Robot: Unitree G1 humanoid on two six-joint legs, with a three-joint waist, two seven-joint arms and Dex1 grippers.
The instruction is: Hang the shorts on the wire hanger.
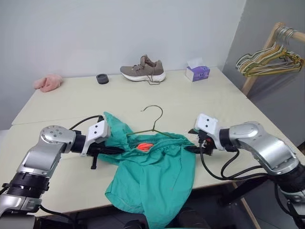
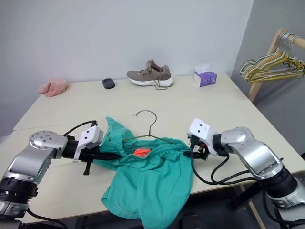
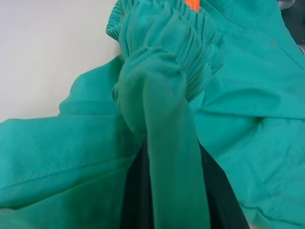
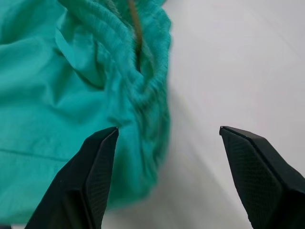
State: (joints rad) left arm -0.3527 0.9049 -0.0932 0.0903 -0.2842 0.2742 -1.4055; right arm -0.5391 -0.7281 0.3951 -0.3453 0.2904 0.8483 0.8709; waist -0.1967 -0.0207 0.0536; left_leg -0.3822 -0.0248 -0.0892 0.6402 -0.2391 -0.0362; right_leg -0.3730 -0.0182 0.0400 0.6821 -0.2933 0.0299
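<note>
One shorts (image 1: 152, 176), one wire hanger (image 1: 153, 121), one shoe (image 1: 143, 70)

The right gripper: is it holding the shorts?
No, the right gripper has its fingers spread wide with nothing between them, beside the shorts.

Left arm: we reach in from the lower left of the head view, forearm angled toward the frame's centre.
Left gripper (image 1: 114, 150): our fingers (image 3: 136, 200) are clamped together on a fold of cloth.
Right arm: we enter from the lower right, elbow bent, wrist aimed left.
Right gripper (image 4: 167, 164): our jaws stand wide apart, holding nothing.
</note>
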